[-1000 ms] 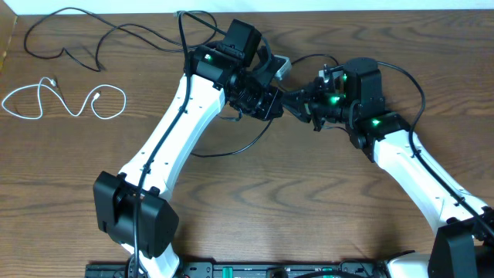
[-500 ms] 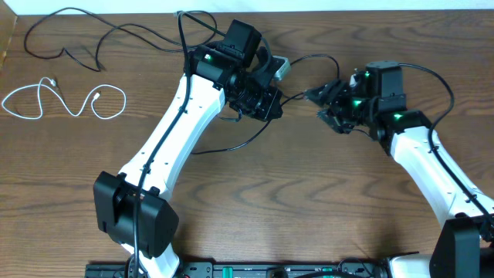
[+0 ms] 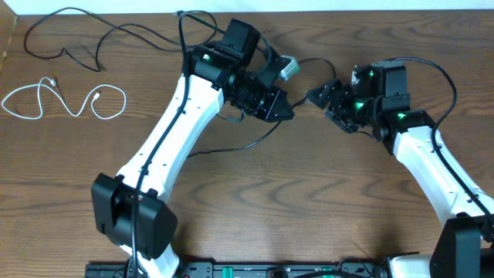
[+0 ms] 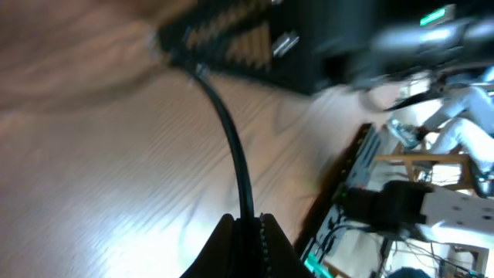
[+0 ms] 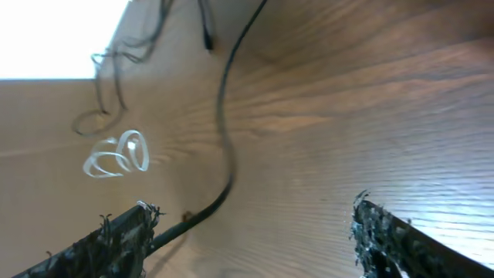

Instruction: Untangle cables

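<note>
The left gripper [image 4: 245, 222] is pinching its fingers tight together on a thin black cable [image 4: 231, 147], which is rising straight out of the tips, round and smooth like a glossy cord. Seen from above, that cable is trailing off toward 7 o'clock in a loose curve on the table [image 3: 309, 201], passing beneath the white forearm.

Just off at 3 o'clock from it, the right gripper [image 5: 255, 235] is standing wide apart and holding nothing. Its fingers [image 5: 123, 235] are looking dark and rough-edged. A black cord is slipping past the one on the left side of the wrist view, close against it; I can't tell whether they are touching, or whether it is the same cable.

The tabletop is showing brown wood with a long streaky grain. Far out at 9 o'clock, the white cable [image 3: 65, 100] is lying by itself in soft open loops. At 10 o'clock, near the back edge, the second black cable [image 3: 77, 35] is sprawling in loose bends, well apart from both grippers.
</note>
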`<state>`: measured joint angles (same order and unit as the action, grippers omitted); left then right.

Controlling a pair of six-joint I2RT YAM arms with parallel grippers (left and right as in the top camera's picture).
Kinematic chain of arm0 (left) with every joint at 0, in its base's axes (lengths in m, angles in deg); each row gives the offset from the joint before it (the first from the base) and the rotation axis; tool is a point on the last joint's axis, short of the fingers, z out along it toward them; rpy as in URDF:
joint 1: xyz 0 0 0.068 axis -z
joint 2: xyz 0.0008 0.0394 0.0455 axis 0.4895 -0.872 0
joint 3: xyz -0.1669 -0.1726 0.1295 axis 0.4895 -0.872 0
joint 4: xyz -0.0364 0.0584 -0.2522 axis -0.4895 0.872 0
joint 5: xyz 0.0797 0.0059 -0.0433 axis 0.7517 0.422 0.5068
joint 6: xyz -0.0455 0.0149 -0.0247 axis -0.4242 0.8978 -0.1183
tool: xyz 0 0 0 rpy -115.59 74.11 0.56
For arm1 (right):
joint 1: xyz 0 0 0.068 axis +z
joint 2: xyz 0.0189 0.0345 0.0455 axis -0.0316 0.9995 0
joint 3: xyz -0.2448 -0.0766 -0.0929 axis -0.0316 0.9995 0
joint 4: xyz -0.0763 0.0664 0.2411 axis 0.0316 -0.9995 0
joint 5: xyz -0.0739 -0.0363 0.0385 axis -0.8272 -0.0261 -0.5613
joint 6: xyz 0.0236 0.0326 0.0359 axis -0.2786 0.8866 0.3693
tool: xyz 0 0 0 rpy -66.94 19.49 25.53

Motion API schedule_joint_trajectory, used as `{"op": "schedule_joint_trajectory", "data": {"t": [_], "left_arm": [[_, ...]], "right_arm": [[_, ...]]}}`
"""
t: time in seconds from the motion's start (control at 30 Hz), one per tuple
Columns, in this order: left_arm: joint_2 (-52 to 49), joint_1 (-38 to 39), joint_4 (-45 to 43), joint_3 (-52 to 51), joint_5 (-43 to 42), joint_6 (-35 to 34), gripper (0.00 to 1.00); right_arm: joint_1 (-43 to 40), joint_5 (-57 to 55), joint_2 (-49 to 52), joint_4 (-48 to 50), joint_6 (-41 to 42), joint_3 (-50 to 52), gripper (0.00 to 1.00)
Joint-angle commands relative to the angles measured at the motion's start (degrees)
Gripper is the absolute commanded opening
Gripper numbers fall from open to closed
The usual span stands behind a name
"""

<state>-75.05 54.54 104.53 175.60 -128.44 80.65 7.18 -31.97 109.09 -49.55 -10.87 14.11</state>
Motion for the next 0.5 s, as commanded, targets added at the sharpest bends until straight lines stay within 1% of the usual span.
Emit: {"op": "schedule_joint_trajectory", "data": {"t": [0.0,0.1,0.23,0.3,0.37,0.47], "left_arm": [[6.9,-2.1,-3.0,1.0,-5.5,-0.2,0.07],[11.4,-4.9,-7.3,1.0,-5.3,-5.6,0.07],[17.2,-10.4,-11.7,1.0,-5.3,-15.1,0.07],[20.0,-13.3,-12.6,1.0,-5.3,-20.0,0.07],[21.8,-14.7,-12.5,1.0,-5.3,-20.6,0.07],[23.5,-15.0,-12.1,1.0,-5.3,-20.7,0.07]], "right_arm": [[-0.4,-4.3,0.0,-3.1,-5.9,-0.6,0.83],[-0.4,-7.6,0.0,-5.6,-5.9,-0.6,0.86],[-0.4,-9.2,0.0,-7.6,-5.9,-0.6,0.88],[-0.4,-9.1,0.0,-7.8,-5.9,-0.6,0.87],[-0.4,-9.1,0.0,-7.4,-5.8,-0.6,0.84],[-0.3,-6.9,0.0,-5.6,-6.7,-0.6,0.69]]}}
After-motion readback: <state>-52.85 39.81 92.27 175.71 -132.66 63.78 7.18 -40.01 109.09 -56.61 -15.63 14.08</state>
